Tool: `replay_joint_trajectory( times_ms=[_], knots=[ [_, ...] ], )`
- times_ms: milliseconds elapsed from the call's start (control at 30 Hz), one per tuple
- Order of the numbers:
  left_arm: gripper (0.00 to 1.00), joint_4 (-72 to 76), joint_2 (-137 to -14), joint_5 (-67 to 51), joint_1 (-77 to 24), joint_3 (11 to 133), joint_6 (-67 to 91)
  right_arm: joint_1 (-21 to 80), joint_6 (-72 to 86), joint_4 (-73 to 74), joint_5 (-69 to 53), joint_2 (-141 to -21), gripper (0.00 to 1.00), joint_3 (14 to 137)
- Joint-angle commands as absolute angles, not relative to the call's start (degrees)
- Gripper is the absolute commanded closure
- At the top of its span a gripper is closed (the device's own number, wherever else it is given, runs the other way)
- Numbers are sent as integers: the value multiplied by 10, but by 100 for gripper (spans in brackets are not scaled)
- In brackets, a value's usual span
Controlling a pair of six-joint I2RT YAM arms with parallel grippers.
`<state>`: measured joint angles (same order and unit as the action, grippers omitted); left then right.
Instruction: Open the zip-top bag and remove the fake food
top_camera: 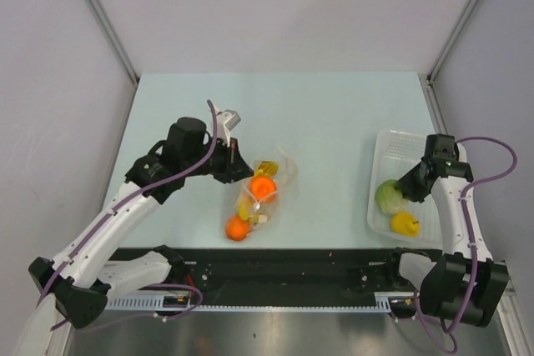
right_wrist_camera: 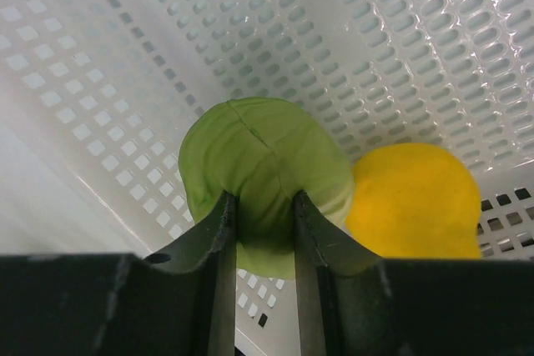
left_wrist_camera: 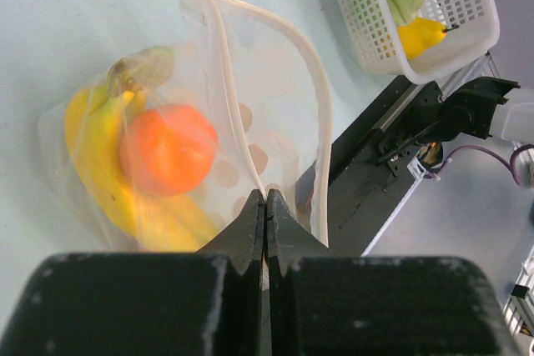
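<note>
Since the basket looks like the place where emptied items are gathered, the right gripper (right_wrist_camera: pixel 264 199) reaches down into it with its jaws clamped on either side of the pale green cabbage (right_wrist_camera: pixel 259 152). I judge the cabbage is about to be set down there. Farther in, left of the table's (top_camera: pixel 334 114) middle, the left gripper (left_wrist_camera: pixel 265 198) is pinched fully closed on one lip of the zip-top bag (left_wrist_camera: pixel 259 81), apparently to pin it and keep the mouth agape. The two zip strips stand parted.

The white perforated basket (right_wrist_camera: pixel 417 39), by the table's near right corner, holds the cabbage and a yellow lemon-like fruit (right_wrist_camera: pixel 409 202) touching it. At the bag's near end sits an orange (top_camera: pixel 238 228); I cannot tell whether it is inside. Deeper in the bag lie a banana bunch (left_wrist_camera: pixel 96 147) and a second orange (left_wrist_camera: pixel 167 149), pressed together.
</note>
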<state>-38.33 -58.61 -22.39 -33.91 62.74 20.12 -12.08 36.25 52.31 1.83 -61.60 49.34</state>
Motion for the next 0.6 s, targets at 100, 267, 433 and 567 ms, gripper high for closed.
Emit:
replay_joint_trajectory(
  times_ms=[100,267,433,567],
  knots=[
    [100,-350,-570,-263,-340,631,191,-129,326,502,-7,-618,42,500],
    [100,-337,-564,-269,-340,621,197,-114,285,554,29,-597,16,562],
    [100,-324,-564,-270,-340,616,209,34,298,580,70,-558,14,641],
    [100,-336,-574,-270,-341,622,214,228,342,519,103,-557,17,681]
  ],
)
